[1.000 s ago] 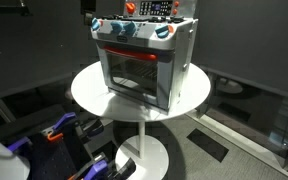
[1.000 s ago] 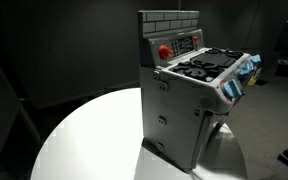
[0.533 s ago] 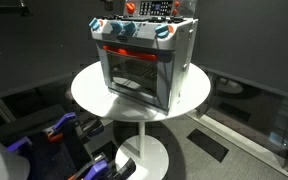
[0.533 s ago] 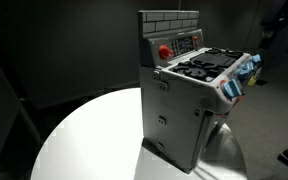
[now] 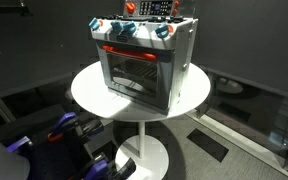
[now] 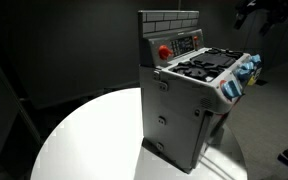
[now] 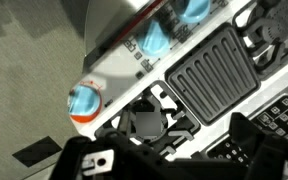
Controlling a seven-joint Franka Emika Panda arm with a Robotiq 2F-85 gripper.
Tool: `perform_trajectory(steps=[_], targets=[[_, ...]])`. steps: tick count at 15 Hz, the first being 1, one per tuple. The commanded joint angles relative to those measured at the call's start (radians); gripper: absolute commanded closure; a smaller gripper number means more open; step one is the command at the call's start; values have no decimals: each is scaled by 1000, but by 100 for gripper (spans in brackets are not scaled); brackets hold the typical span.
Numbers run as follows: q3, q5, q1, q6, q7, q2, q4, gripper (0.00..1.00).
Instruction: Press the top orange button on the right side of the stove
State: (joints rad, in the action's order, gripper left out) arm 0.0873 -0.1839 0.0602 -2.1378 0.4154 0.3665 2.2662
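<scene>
The silver-grey toy stove (image 5: 144, 60) stands on a round white table (image 5: 84, 90), with a glowing orange-red strip (image 5: 129, 52) above its glass door and teal knobs (image 5: 124, 30) along the front. It also shows in an exterior view (image 6: 189, 100), with a red round button (image 6: 164, 51) and a keypad panel (image 6: 187, 43) on its backsplash. The small buttons there are too small to tell apart. My gripper (image 6: 252, 12) hangs high, above and beyond the stove's far corner, touching nothing. In the wrist view my gripper (image 7: 174, 160) is open over the black burners (image 7: 209, 75).
The table (image 6: 84, 140) stands on a single pedestal (image 5: 144, 140) over a dark floor. Dark equipment with purple and orange parts (image 5: 64, 130) sits low beside the table. The surroundings are dark.
In an exterior view the arm has risen from beside the stove's knob end to the top of the frame and come closer over the stove. The stove has not moved.
</scene>
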Motion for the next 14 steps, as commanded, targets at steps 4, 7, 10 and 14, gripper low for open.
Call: perform_trajectory(steps=[4, 7, 10, 14], targets=[[8, 131, 5, -40, 134, -207, -182, 0], [1, 177, -8, -34, 177, -278, -249, 0], [-9, 215, -21, -25, 216, -335, -309, 0], [-21, 250, -37, -13, 262, -395, -373, 0]])
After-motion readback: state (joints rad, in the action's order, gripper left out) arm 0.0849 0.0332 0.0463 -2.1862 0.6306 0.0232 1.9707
